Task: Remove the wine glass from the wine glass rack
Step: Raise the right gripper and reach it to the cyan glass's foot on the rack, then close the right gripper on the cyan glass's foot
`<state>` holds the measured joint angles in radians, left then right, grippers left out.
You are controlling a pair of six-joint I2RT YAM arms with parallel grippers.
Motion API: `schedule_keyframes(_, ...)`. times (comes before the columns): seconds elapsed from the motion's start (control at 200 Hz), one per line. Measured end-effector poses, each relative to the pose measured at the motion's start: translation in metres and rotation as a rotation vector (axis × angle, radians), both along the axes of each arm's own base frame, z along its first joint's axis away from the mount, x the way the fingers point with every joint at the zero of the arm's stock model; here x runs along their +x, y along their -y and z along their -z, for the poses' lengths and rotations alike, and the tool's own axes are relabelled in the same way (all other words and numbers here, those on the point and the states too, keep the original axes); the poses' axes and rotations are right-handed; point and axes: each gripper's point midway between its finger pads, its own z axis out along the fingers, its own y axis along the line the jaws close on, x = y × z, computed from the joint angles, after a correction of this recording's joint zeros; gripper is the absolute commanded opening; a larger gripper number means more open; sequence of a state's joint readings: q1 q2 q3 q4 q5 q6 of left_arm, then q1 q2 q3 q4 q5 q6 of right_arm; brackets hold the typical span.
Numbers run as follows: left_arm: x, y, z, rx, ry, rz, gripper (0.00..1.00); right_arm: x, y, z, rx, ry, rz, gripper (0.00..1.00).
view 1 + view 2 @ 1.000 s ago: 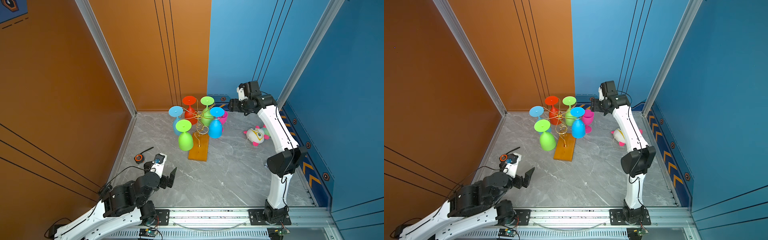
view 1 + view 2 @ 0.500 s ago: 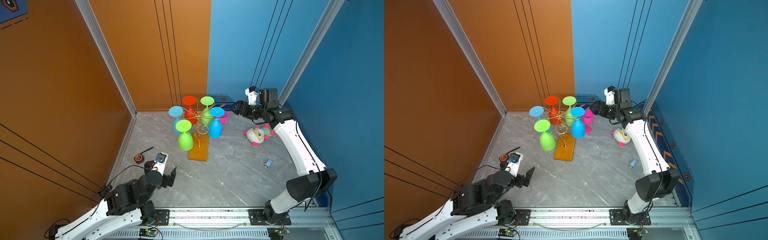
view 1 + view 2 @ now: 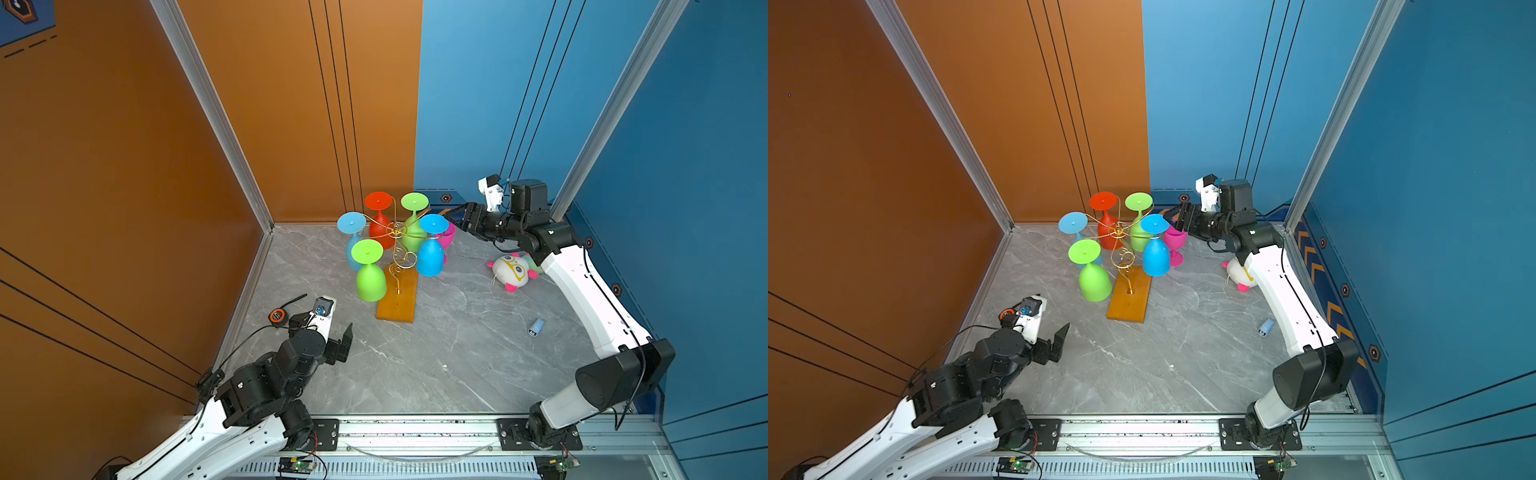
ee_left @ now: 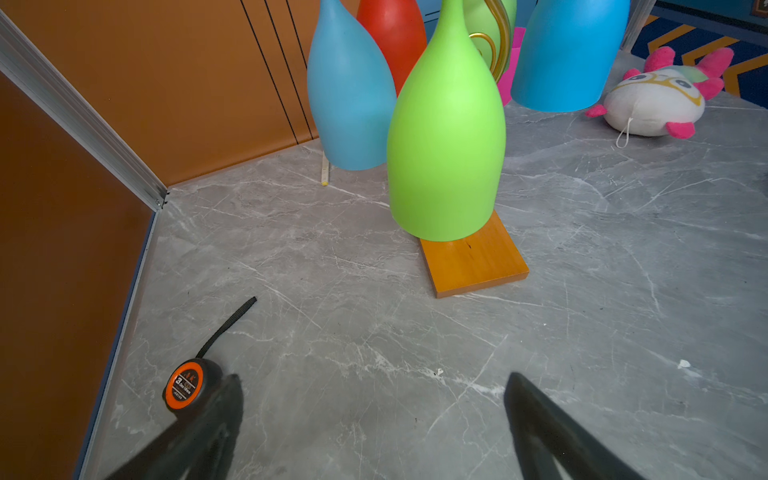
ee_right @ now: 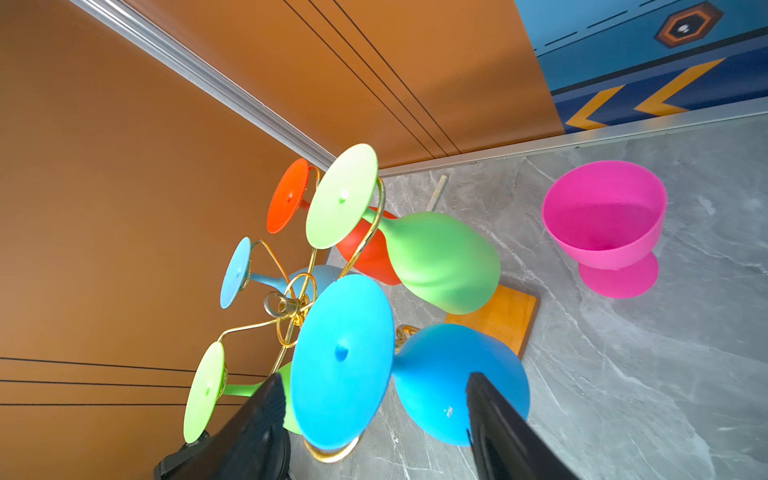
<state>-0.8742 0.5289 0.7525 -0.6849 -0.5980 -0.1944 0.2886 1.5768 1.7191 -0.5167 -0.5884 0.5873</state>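
The right arm rises from its mount on the front rail, bends at a dark elbow, and runs its long white link back toward the wine glass rack (image 3: 398,299). At the wrist it turns level, so the right gripper (image 3: 453,219) points sideways at the rack's top from the right in both top views. Its jaws stand apart and clamp nothing. In the right wrist view the gripper (image 5: 374,378) frames the round foot and stem of the bright blue wine glass (image 3: 430,255); I cannot tell whether a finger (image 5: 494,415) touches the bowl. That glass hangs upside down by its foot from a gold scroll arm on the rack's right side.

The left arm lies folded low, well short of the rack and off the near left corner of its wooden base. The left gripper (image 4: 374,378) faces the rack with jaws spread wide and empty.

Red, light blue and two green glasses also hang from the rack. A pink glass (image 5: 602,216) stands upright on the table just beside the rack, behind the blue one.

An orange tape measure (image 4: 185,384) lies left of the rack's base, near the left gripper. Its round label shows a large "3"; the smaller print is unreadable.
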Motion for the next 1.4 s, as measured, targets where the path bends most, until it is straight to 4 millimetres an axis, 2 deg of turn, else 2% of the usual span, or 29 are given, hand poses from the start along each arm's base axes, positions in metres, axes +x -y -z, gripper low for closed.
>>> schedule_keyframes(0.26, 0.012, -0.011, -0.003, -0.023, 0.002, -0.056, 0.98, 0.004, -0.010, 0.013, 0.007, -0.038, -0.023, 0.62)
schedule_keyframes(0.691, 0.036, -0.038, 0.004, -0.116, -0.052, -0.189, 0.98, 0.008, -0.019, 0.027, 0.012, -0.074, -0.051, 0.37)
schedule_keyframes(1.051, 0.039, -0.042, 0.012, -0.151, -0.084, -0.205, 0.98, 0.009, -0.021, 0.023, 0.023, -0.057, -0.058, 0.23)
schedule_keyframes(1.402, 0.039, -0.040, 0.012, -0.168, -0.087, -0.199, 0.98, 0.011, -0.024, 0.013, 0.044, -0.024, -0.074, 0.12)
